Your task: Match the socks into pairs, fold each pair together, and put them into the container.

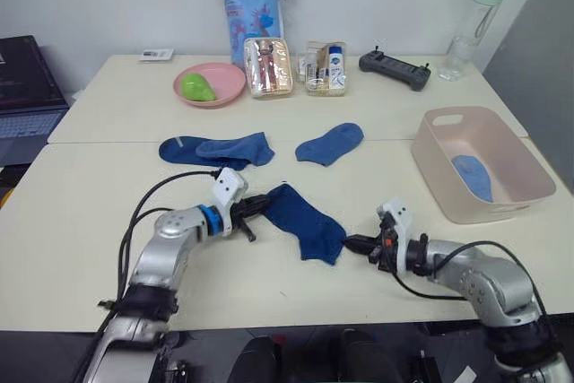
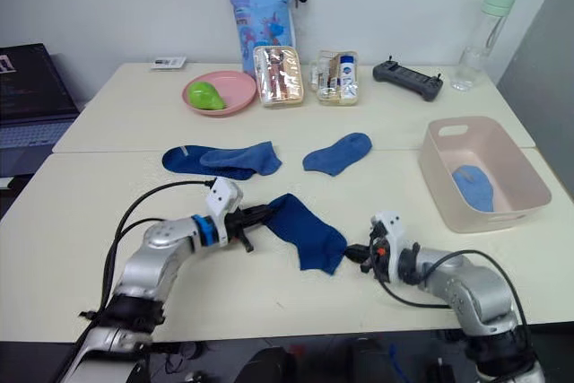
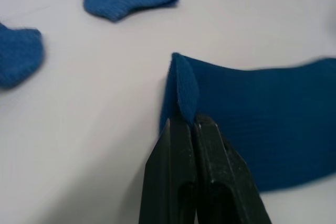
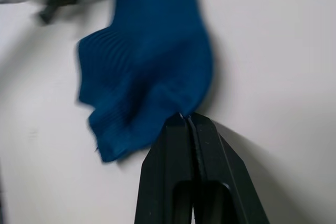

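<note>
The left hand [image 1: 260,206] pinches one end of the dark blue sock [image 1: 305,221], its fingers [image 3: 181,145] pressed together on a raised fold of cloth; the right hand [image 1: 352,243] has its fingers closed at the sock's other end, the tips touching the edge. The sock lies flat on the desk [image 1: 81,221] between them. Beyond the sock, toward the wall, lie two overlapping blue socks [image 1: 215,149] and a single medium blue sock [image 1: 330,143]. To the sock's right stands the pink container [image 1: 525,195], holding a light blue sock [image 1: 473,177].
</note>
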Tool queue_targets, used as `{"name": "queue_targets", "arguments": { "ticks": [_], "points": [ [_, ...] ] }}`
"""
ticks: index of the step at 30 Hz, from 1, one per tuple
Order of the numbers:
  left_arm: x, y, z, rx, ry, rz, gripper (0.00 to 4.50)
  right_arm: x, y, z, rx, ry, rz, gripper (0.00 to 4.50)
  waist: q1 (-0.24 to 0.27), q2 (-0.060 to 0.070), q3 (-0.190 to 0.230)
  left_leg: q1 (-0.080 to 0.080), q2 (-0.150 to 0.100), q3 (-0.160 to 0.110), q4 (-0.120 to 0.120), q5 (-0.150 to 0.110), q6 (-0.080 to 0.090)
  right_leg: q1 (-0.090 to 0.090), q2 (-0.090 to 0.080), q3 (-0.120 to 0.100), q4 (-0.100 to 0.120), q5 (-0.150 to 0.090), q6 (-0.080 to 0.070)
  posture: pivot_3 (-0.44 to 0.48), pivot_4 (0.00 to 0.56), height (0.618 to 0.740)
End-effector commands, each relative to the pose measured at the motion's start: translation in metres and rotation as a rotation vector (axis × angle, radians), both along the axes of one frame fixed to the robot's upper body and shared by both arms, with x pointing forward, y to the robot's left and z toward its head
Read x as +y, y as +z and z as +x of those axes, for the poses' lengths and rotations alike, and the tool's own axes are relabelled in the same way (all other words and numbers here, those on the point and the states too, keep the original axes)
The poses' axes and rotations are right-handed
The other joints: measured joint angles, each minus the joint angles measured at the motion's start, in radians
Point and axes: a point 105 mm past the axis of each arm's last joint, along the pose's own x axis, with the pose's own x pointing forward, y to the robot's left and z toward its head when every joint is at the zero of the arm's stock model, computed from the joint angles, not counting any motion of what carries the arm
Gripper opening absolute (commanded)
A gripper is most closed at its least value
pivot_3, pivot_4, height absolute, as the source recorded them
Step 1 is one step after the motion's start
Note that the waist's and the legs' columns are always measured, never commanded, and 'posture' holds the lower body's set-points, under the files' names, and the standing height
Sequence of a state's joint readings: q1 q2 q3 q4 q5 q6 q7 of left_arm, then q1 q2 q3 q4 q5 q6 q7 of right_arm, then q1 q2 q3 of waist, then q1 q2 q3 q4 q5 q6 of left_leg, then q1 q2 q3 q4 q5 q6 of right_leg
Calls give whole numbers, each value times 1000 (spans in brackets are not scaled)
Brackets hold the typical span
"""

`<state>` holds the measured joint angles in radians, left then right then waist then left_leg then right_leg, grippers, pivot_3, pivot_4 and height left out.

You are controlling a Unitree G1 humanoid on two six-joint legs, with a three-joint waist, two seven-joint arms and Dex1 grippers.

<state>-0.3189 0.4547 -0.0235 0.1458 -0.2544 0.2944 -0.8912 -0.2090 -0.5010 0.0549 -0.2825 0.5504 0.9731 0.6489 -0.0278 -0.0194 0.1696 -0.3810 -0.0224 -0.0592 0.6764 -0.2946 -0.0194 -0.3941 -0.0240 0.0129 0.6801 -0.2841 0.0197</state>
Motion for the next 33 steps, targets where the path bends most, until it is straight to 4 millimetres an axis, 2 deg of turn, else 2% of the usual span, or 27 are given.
{"name": "queue_targets", "arguments": {
  "ticks": [1, 6, 10, 14, 15, 17, 21, 25, 31, 33],
  "points": [
    [1, 26, -13, -44, 38, -63, 0, -16, 21, 15, -60, 15, -5, 43, 1, 0, 0, 0, 0, 0, 0, 0, 0, 0, 0, 0, 0, 0, 0, 0, 150, 740],
    [-9, 29, -43, 39, 63, -163, 0, -30, 28, 25, -100, 116, -115, 43, 1, 0, 0, 0, 0, 0, 0, 0, 0, 0, 0, 0, -1, 0, 0, 0, 150, 740],
    [-10, 27, -48, 95, 135, -237, 0, -43, 34, 38, -198, 150, -211, 43, 3, 0, 1, 0, 0, 0, 0, 0, 0, 0, 0, 0, 0, 0, 0, 0, 150, 740],
    [-11, 24, -50, 120, 157, -242, 0, -44, 36, 39, -238, 212, -248, 43, 3, 0, 1, 0, 0, 1, 0, 0, 0, 1, 0, 0, 0, 0, 0, 0, 150, 740],
    [-11, 23, -51, 119, 156, -237, 0, -44, 37, 41, -247, 209, -248, 223, 3, 0, 1, 0, 0, 1, 0, 0, 0, 1, 0, 0, 0, 0, 0, 0, 150, 740],
    [-7, 21, -51, 114, 167, -218, 421, -42, 42, 43, -264, 192, -223, 681, 4, 0, 1, 0, 0, 1, 0, 0, 0, 1, 0, 0, 0, 0, 0, 0, 150, 740],
    [18, 25, -49, 88, 203, -171, 1608, -52, 40, 31, -222, 144, -199, 2087, 8, 0, 1, 0, 0, 0, 0, 0, 0, 0, 0, 0, 0, 0, 0, 0, 150, 740],
    [30, 35, -43, 82, 181, -176, 2879, -57, 38, 22, -181, 61, -148, 2100, 17, 0, 1, 0, 0, 0, 0, 0, 0, 1, 0, 0, -1, 0, 0, 0, 150, 740],
    [27, 40, -30, 68, 127, -148, 2879, -47, 24, 7, -137, -6, -125, 2100, 25, 0, 1, 0, 0, 0, 0, 0, 0, 1, 0, 0, -1, 0, 0, 0, 150, 740],
    [19, 37, -22, 59, 96, -123, 2879, -42, 16, 4, -116, -37, -99, 2100, 25, 0, 1, 0, 0, 1, 0, 0, 0, 1, 0, 0, -1, 0, 0, 0, 150, 740]
  ]
}}
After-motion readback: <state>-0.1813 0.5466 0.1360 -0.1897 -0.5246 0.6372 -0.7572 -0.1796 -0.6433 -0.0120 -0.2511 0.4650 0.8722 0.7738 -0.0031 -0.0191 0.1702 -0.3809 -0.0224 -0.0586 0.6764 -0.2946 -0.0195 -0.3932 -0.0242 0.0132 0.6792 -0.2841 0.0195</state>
